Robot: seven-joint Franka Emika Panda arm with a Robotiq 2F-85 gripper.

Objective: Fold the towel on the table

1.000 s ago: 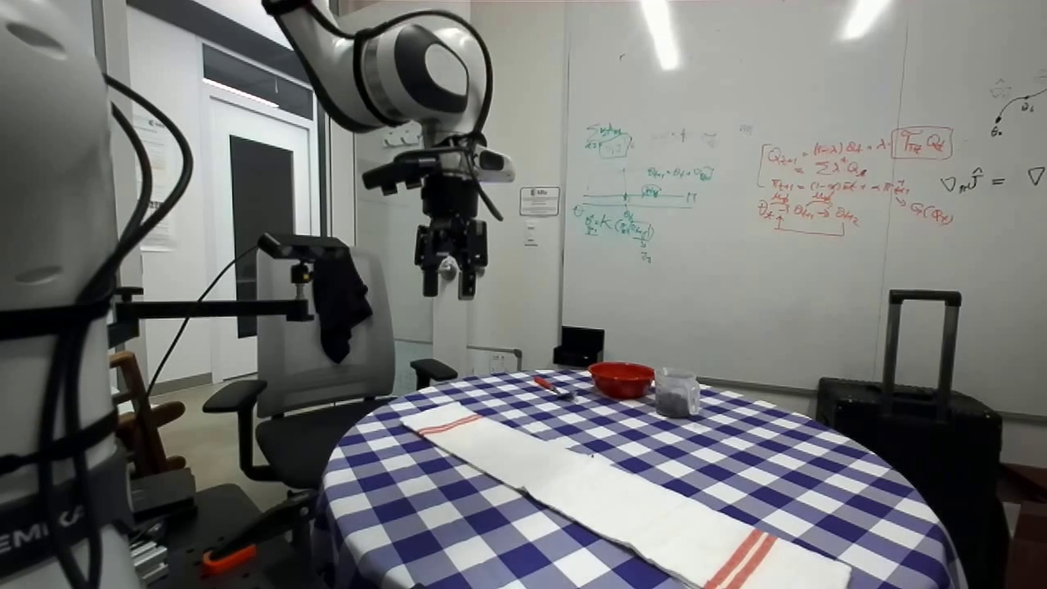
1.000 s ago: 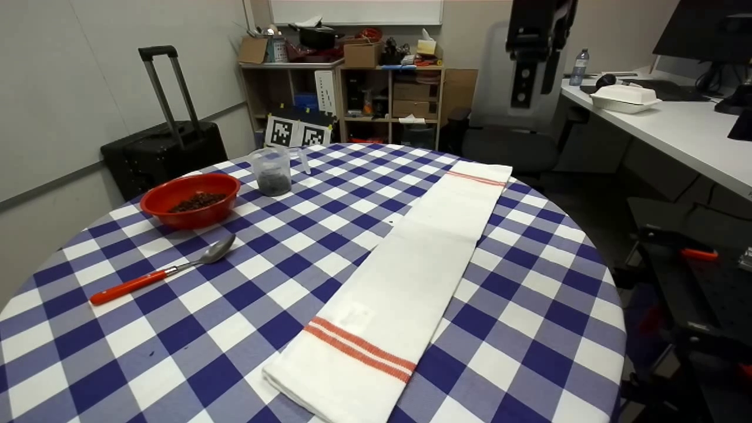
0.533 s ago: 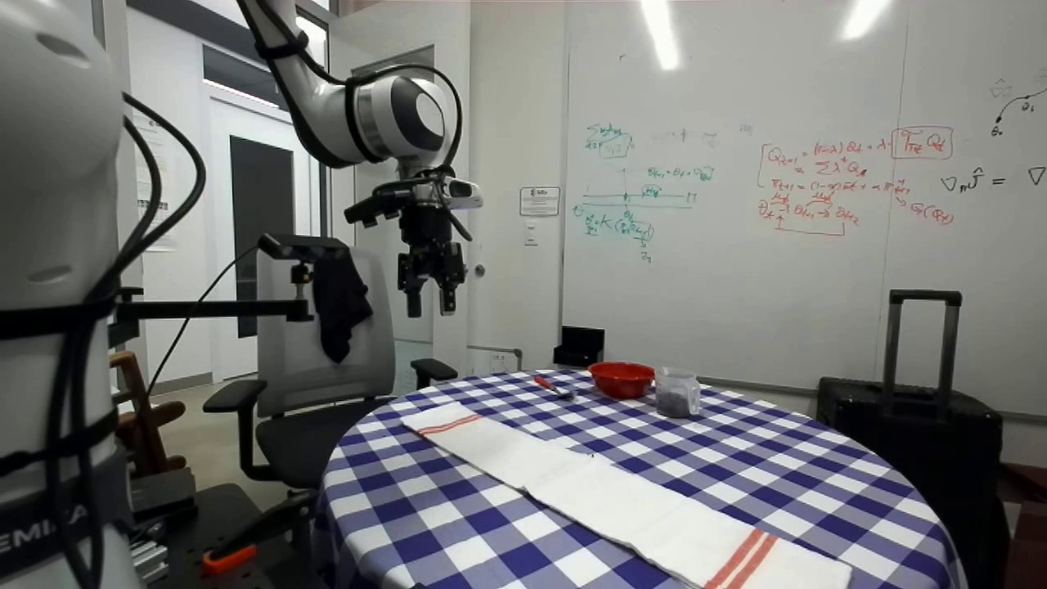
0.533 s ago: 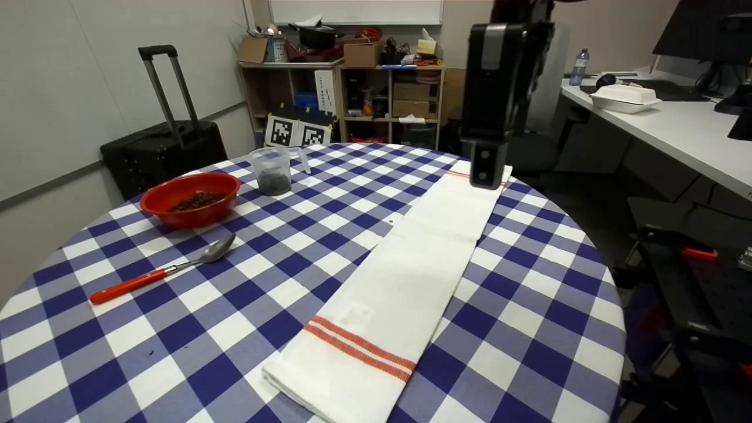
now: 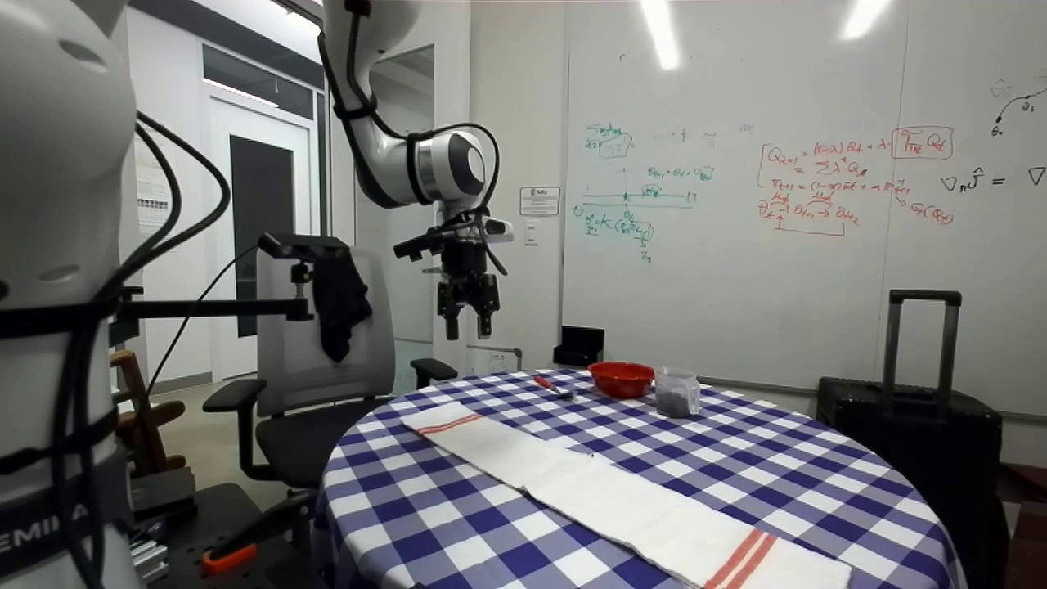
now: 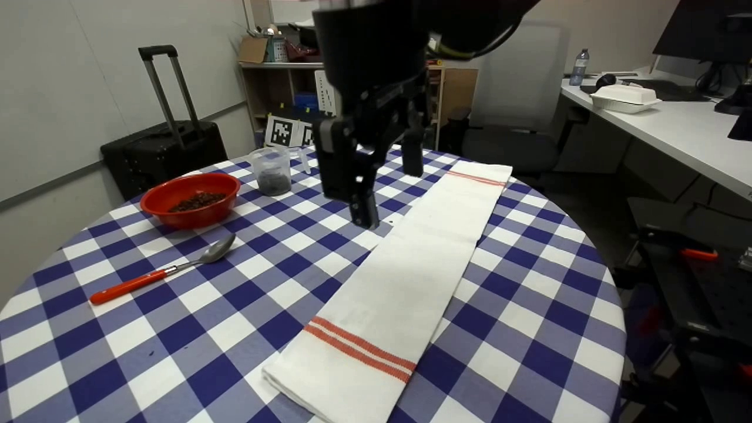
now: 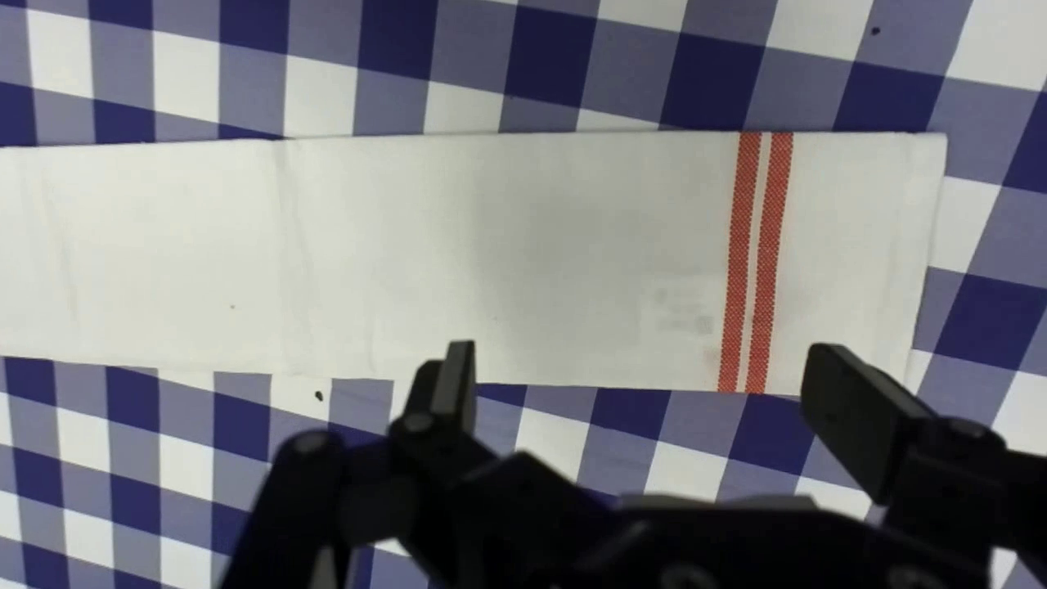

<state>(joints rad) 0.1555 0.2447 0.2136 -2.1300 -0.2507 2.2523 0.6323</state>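
1. Over the big round desk (image 5: 818,491), the robot's arm (image 5: 451,164) has swung across in the last half-second.
2. Stretched flat on that desk lies the towel (image 6: 411,252) — soft, light and limp, I'd guess, with nothing to break.
3. Up above, clear of the towel, hangs the claw (image 5: 469,331), jaws spread wide, nothing between them.
4. Best hold, to my eye: the plain end (image 7: 855,262) past the red stripes (image 7: 770,262) — pinched low, since its layers could slip apart.

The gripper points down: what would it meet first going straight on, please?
The gripper would probably meet the towel near one long edge, though depth is unclear; possibly the checked tablecloth.
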